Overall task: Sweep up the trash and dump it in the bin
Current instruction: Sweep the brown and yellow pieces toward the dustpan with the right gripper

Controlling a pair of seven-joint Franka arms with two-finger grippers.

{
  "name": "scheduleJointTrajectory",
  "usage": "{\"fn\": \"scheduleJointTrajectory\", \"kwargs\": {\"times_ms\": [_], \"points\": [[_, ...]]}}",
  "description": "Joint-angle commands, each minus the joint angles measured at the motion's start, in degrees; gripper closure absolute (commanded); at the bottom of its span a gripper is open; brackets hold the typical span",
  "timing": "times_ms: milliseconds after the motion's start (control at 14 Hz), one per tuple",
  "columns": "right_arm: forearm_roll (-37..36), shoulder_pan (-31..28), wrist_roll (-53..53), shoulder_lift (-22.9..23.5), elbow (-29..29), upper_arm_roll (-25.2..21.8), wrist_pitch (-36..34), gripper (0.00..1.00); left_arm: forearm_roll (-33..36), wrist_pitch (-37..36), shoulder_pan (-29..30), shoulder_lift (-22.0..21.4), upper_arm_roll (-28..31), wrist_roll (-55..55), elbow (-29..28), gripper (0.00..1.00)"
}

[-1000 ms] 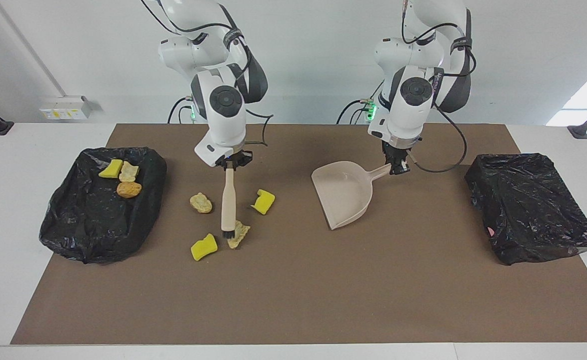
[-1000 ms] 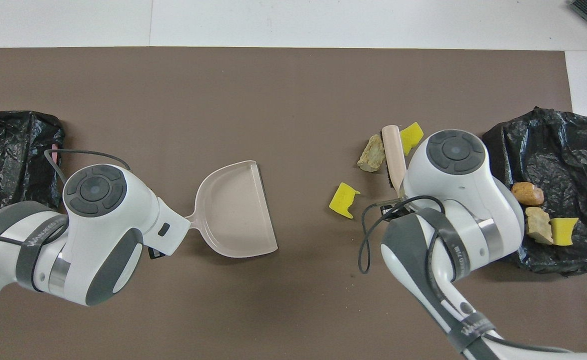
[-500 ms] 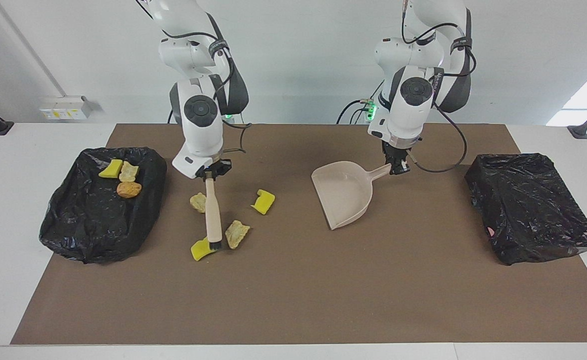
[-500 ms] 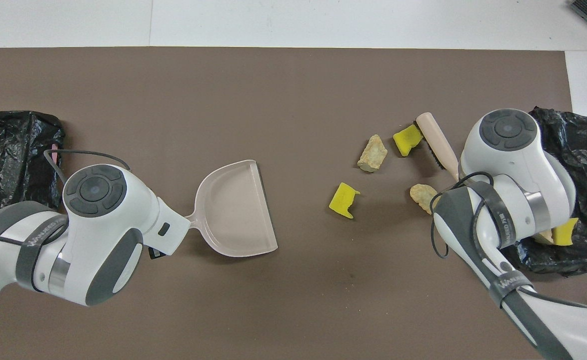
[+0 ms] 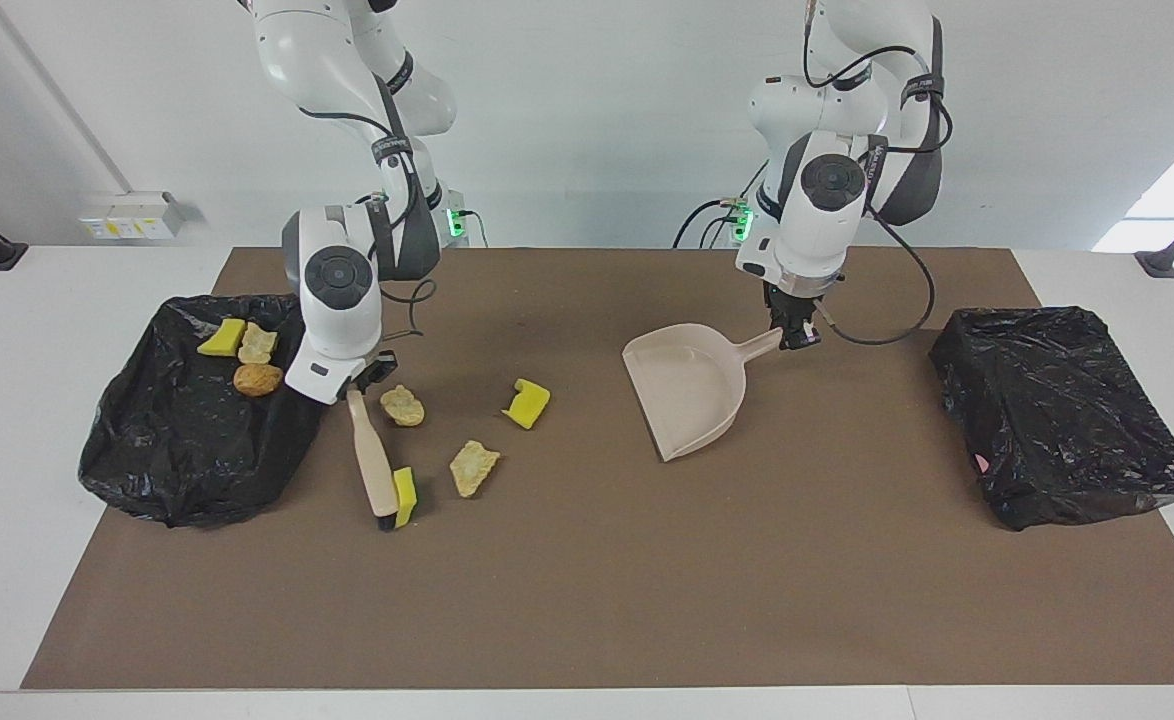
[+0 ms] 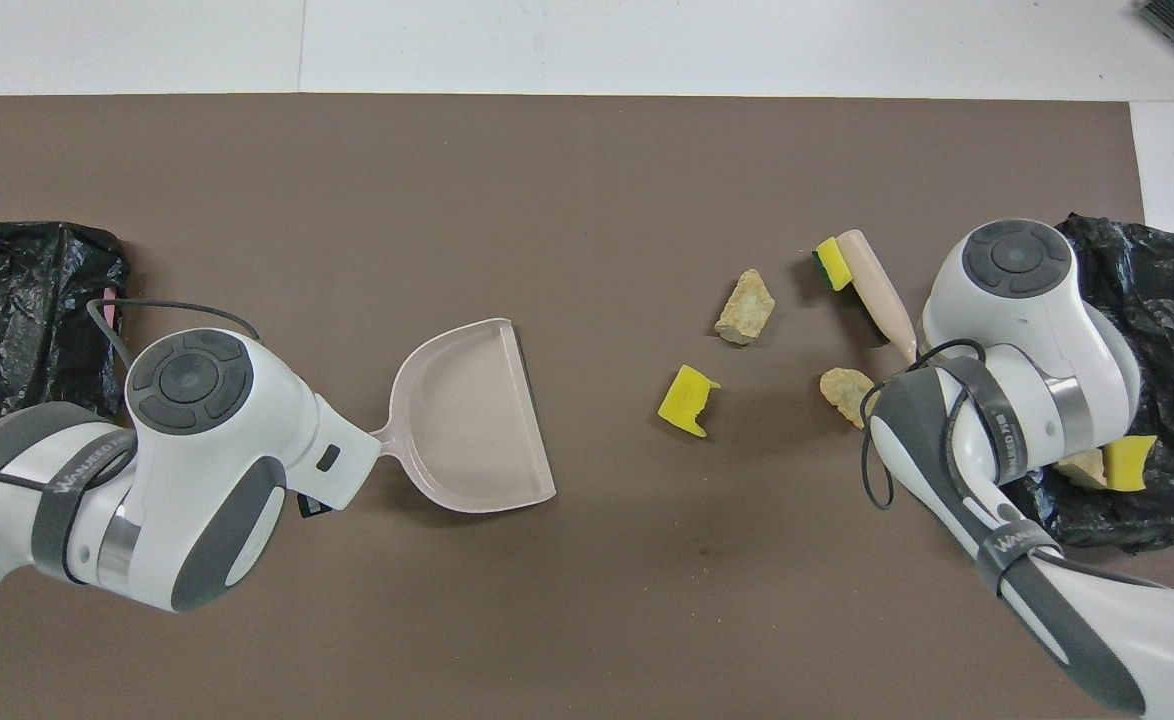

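Since the earlier frames, the brush (image 5: 374,462) has been carried toward the right arm's end of the surface (image 5: 587,600), and one yellow sponge chunk (image 5: 405,496) has been tipped up by its bristles. The right gripper (image 5: 359,385) is clenched on the brush handle, beside the edge of the black bag-lined bin (image 5: 187,440) at that end. The brush is held tilted, with its bristle end low on the brown mat (image 5: 587,580) and touching the sponge chunk.

The left gripper (image 5: 795,335) is clenched on the handle of the beige dustpan (image 5: 692,385), which rests on the mat with its open mouth turned toward the trash. The dustpan is seen to hold nothing.

Three further pieces lie loose on the mat between brush and dustpan: a tan lump (image 5: 403,405) just beside the brush handle, a second tan lump (image 5: 473,467), and a yellow chunk (image 5: 527,402) nearest the dustpan. Three pieces are already in the bin: a yellow chunk (image 5: 222,338), a pale lump (image 5: 258,342) and an orange-brown lump (image 5: 258,379). A second black bag-covered bin (image 5: 1062,415) stands at the left arm's end of the surface, well apart from the trash.
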Motion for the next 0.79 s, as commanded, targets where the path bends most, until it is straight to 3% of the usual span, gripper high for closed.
{"fn": "scheduleJointTrajectory", "kwargs": {"times_ms": [0, 714], "points": [[2.5, 3.7, 0.8, -0.7, -1.9, 0.3, 1.3, 1.0, 0.9, 1.8, 0.1, -1.9, 0.1, -1.1, -2.0, 1.0], [20.3, 20.4, 20.0, -0.2, -2.6, 0.3, 4.2, 1.0, 0.9, 1.8, 0.3, -1.9, 0.1, -1.8, -2.0, 1.0]]}}
